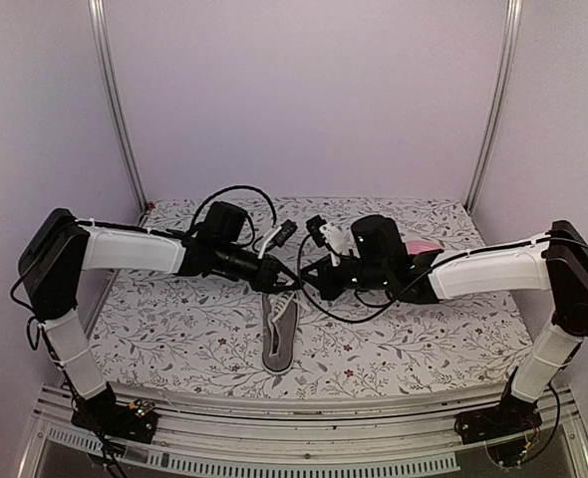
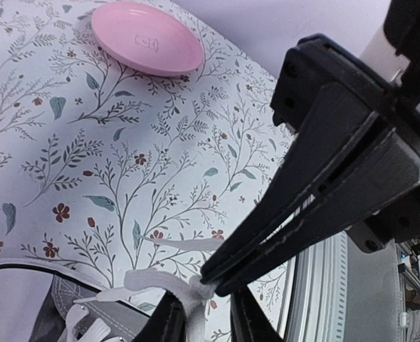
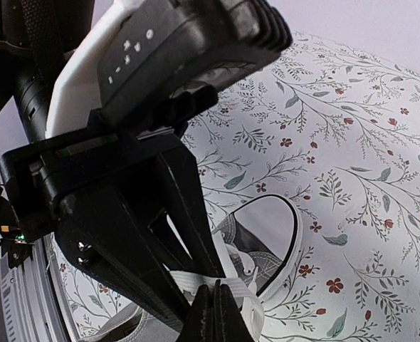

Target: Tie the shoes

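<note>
Floral bench (image 1: 174, 329), shoe (image 1: 279, 339) lying mid-bench with its long axis running near-to-far. Both claws meet just above its far end, neither one nearer. I see the right claw (image 3: 213, 313) pinched tight on a lace (image 3: 185, 280), while the left claw (image 2: 204, 324) is partly open with lace running between its fingers.

shoe (image 1: 279, 339): on table (image 1: 174, 329), centre, lengthwise near-to-far
left gripper (image 2: 203, 324): above shoe's far end, reaching in from left
right gripper (image 3: 213, 313): opposite, reaching in from right, tips meeting left gripper's over shoe
lace (image 2: 185, 292): up from shoe, in gap between left gripper's fingers, pinched in right gripper's tips
plate (image 1: 424, 245): on table, far right, behind right arm, well apart from shoe
</note>
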Tool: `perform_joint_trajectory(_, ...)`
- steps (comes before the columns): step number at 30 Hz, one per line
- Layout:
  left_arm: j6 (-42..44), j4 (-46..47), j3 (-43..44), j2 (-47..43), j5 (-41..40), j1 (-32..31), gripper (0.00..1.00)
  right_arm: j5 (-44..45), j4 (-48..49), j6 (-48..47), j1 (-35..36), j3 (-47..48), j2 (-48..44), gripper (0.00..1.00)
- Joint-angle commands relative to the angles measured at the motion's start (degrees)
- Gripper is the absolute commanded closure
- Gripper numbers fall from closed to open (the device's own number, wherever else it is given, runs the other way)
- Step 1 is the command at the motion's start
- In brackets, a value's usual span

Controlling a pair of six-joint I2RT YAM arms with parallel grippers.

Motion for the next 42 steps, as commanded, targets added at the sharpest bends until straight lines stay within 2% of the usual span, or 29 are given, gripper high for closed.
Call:
perform_joint_trajectory(1, 4.19, -5.74, 2.81, 1.15, -1.05, -0.88, 0.78, -0.88, -0.24, -0.65, -0.07, 1.95, 0.78, 0.98)
perform_joint_trajectory(3, 4.81, -6.57, 3.1, 1.05, -1.87, -1.11, 0.83, -0.96, -0.25, -0.72, -0.09, 1.96, 0.77, 0.98)
perform_joint_trajectory(5, 4.87, -6.73, 3.03, 0.73, -2.58, -1.16, 0.94, -0.85, -0.25, -0.66, -0.12, 2.01, 0.73, 0.98)
perform_joint_trajectory(7, 4.94, -6.9, 2.94, 0.29, -3.0, -1.14, 1.0, -0.78, -0.25, -0.84, -0.07, 1.99, 0.74, 0.98)
perform_joint_trajectory(13, 4.23, -6.86, 1.26, -1.24, -1.86, -1.06, 1.0, 1.06, 0.6, -4.35, -0.48, 3.68, 2.84, 0.98)
perform_joint_trajectory(19, -3.03, 0.94, -5.55, -2.85, -1.3, -1.07, 1.0, 0.25, 4.36, -5.09, -3.79, 9.04, 9.37, 0.97)
perform_joint_trajectory(23, -11.29, 8.57, -10.95, -4.9, -3.14, -0.93, 1.0, -2.61, 4.29, -3.19, -6.01, 14.31, 15.01, 0.88)
perform_joint_trajectory(26, -17.86, 15.3, -14.25, -6.37, -3.77, -0.75, 1.0, -4.64, 4.55, -0.91, -8.13, 14.77, 15.7, 0.7)
perform_joint_trajectory(29, -21.19, 17.88, -15.75, -6.97, -4.33, -0.19, 1.0, -8.03, 5.61, 1.99, -10.15, 11.29, 13.53, 0.6)
perform_joint_trajectory(32, -24.54, 20.31, -16.98, -7.31, -4.19, 0.85, 1.0, -10.8, 8.28, 3.24, -10.67, 3.66, 9.11, 0.52)
perform_joint_trajectory(39, -26.75, 20.87, -17.46, -8.1, -4.89, 1.81, 1.0, -23.01, 18.81, 7.63, -10.42, -11.81, 4.83, 0.43)
perform_joint_trajectory(42, -26.71, 20.82, -17.29, -7.86, -4.59, 1.91, 1.0, -24.69, 21.75, 9.61, -9.86, -12.81, 7.07, 0.43)
